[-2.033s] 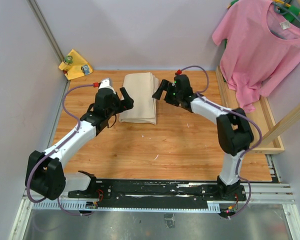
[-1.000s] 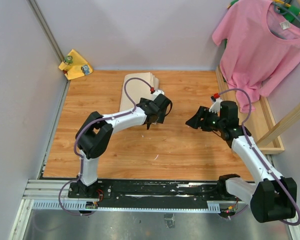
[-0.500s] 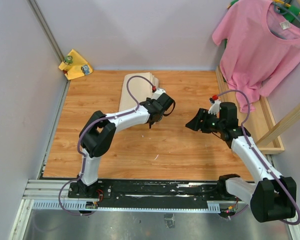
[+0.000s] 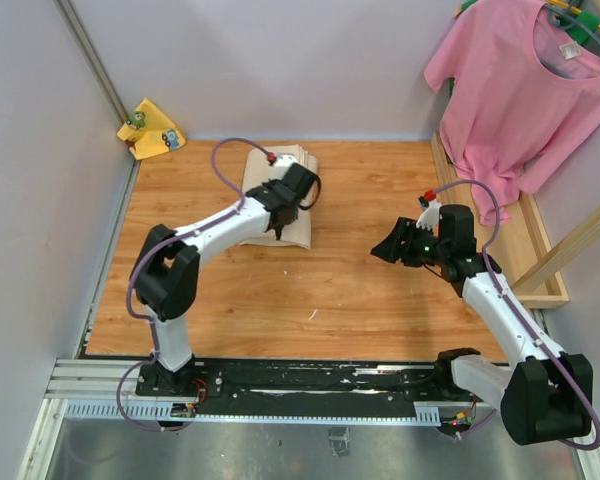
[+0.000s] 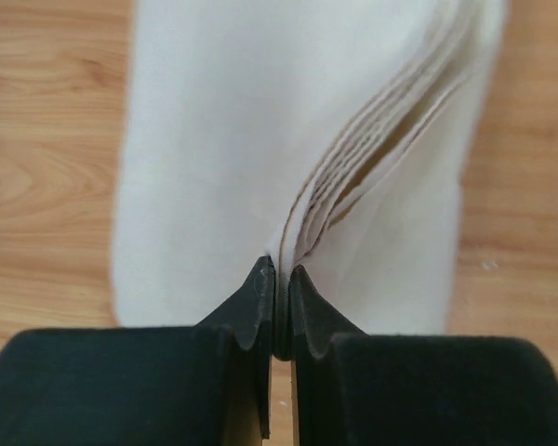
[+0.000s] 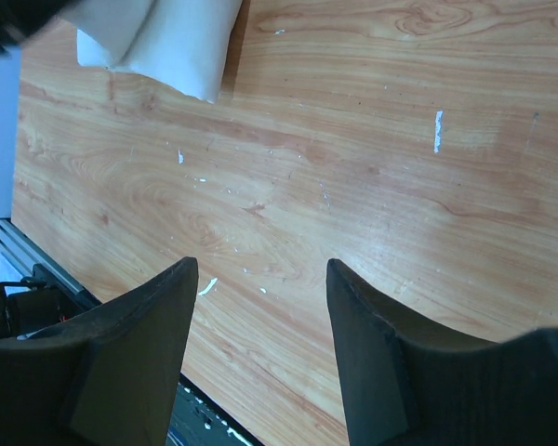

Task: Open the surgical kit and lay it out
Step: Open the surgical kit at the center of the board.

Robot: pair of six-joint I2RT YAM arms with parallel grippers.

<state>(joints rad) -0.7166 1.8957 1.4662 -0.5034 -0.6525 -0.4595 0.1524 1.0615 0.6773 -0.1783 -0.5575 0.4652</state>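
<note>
The surgical kit shows only as a folded beige cloth wrap (image 4: 298,230) lying flat at the back of the wooden table; whatever is inside is hidden. My left gripper (image 4: 278,232) is over the wrap, reaching down to it. In the left wrist view the left gripper (image 5: 277,274) is shut on thin layers of the wrap (image 5: 223,139) at its near edge, and the stacked folds fan away from the pinch. My right gripper (image 4: 383,247) hovers open over bare wood to the right of the wrap. The right wrist view shows the right gripper (image 6: 260,267) empty, with the wrap's corner (image 6: 167,37) far off.
A pink T-shirt (image 4: 520,90) hangs at the back right above a wooden frame (image 4: 540,250). A small yellow cloth (image 4: 152,128) lies in the back left corner. The arms' base rail (image 4: 320,385) runs along the near edge.
My left gripper has closed on the wrap's layers and come down lower over the wrap. The right arm has moved right, away from the wrap.
</note>
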